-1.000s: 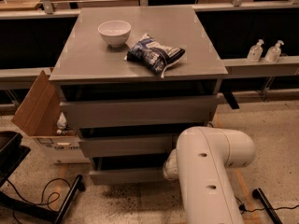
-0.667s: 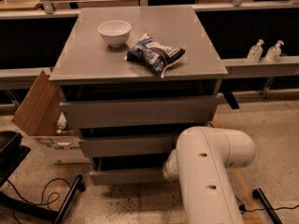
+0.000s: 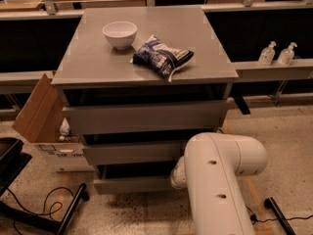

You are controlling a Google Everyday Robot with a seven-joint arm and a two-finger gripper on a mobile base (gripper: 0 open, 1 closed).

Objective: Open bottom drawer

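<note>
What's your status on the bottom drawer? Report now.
Claw partly hidden behind white arm, low by right end of bottom drawer. Its tray not showing. Cardboard box left of cabinet.

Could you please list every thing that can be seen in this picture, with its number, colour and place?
cabinet: one, grey, centre of the view
upper drawers: two, grey fronts, stacked under the cabinet top
bottom drawer: one, grey front, lowest in the cabinet, just above the floor
bowl: one, white, on the cabinet top, back left
snack bag: one, dark blue and white, on the cabinet top, right of the bowl
cardboard box: one, brown flap, on the floor left of the cabinet
pump bottles: two, pale, on the ledge at right
cable: black, floor at lower left
arm: one, white, lower right, before the bottom drawer
gripper: partly hidden behind the arm, near the bottom drawer's right end
</note>
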